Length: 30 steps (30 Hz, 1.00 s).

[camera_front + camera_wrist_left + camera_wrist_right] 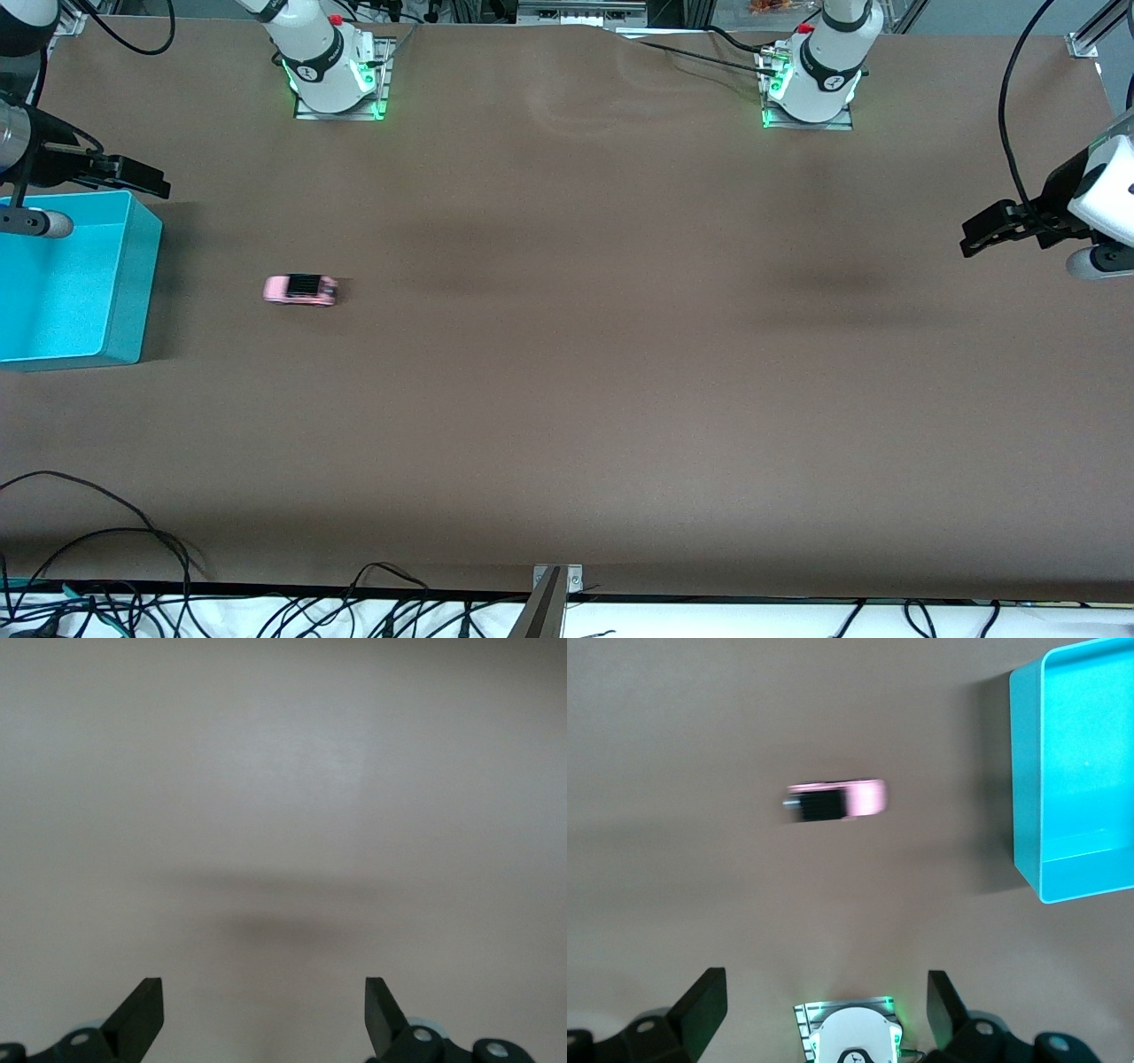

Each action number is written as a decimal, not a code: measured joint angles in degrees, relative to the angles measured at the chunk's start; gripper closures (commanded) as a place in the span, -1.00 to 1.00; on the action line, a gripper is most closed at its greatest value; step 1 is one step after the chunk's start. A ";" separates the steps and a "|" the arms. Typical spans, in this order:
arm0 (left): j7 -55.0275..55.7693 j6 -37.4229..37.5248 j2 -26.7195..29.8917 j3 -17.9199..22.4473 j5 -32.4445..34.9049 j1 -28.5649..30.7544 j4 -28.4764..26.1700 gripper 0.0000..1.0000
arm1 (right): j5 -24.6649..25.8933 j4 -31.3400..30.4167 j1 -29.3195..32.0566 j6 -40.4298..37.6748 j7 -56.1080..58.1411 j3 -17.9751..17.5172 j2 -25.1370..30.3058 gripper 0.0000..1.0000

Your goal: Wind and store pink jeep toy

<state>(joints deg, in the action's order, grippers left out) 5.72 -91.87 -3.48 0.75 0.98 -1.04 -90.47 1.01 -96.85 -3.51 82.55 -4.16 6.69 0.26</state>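
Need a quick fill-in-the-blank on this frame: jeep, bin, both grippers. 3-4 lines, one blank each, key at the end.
1. The pink jeep toy rests on the ____, beside the bin.
2. The bin at the right arm's end of the table is ____ in colour.
3. The right gripper hangs with its fingers ____.
4. The left gripper, also open, holds ____.

Missing words: table; blue; open; nothing

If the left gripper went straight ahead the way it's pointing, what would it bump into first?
Probably just the bare table. The left gripper is open, and its wrist view shows only brown tabletop ahead, with no toy or bin in the way.
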 measured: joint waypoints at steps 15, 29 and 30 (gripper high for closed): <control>-3.90 0.00 -0.58 0.21 -0.15 -1.41 0.91 -1.00 | 0.00 0.10 0.00 -1.30 -0.43 1.17 -0.10 -1.00; -5.98 0.00 -0.62 0.69 -0.15 -1.62 1.00 -1.00 | 0.00 -0.08 0.08 -1.42 -14.64 4.74 -0.81 -1.00; -6.10 0.00 -0.63 0.75 -0.15 -1.62 1.00 -1.00 | 0.00 -0.20 0.10 -1.08 -15.12 5.42 -0.92 -1.00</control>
<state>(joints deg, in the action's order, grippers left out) -0.38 -91.87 -4.11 1.51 0.83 -2.66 -89.47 1.01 -97.05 -3.41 81.47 -19.28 12.11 -0.67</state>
